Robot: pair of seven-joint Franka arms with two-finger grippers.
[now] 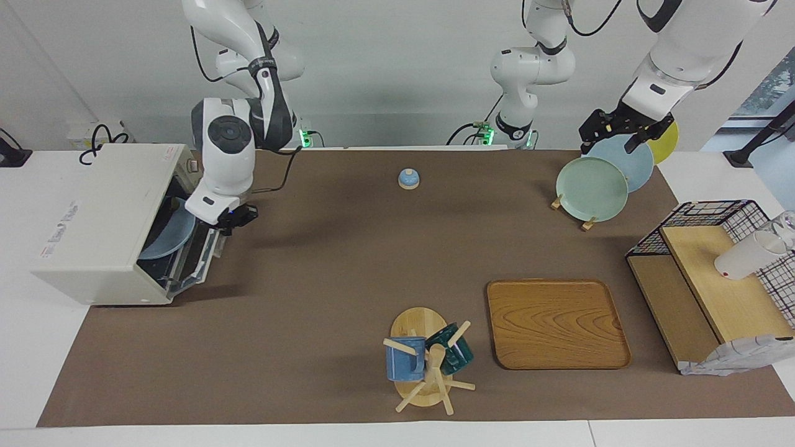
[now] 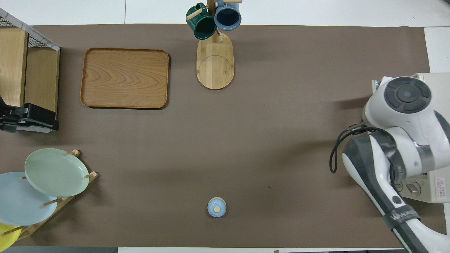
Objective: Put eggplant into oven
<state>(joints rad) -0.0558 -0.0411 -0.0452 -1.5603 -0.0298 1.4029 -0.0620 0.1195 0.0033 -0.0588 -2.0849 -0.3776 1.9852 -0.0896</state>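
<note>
My oven [image 1: 99,230] sits at the right arm's end, door down, a pale blue plate [image 1: 166,237] inside. R gripper [image 1: 235,218] at its mouth; grip state can't tell. Eggplant not visible. L gripper [image 1: 615,127] waits over plate rack [image 1: 571,211], jaws open.

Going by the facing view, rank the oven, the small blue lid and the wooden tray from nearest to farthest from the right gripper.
1. Oven: right gripper at its open front.
2. Small blue lid: mid-table, close to the robots.
3. Wooden tray: toward the left arm's end.
</note>
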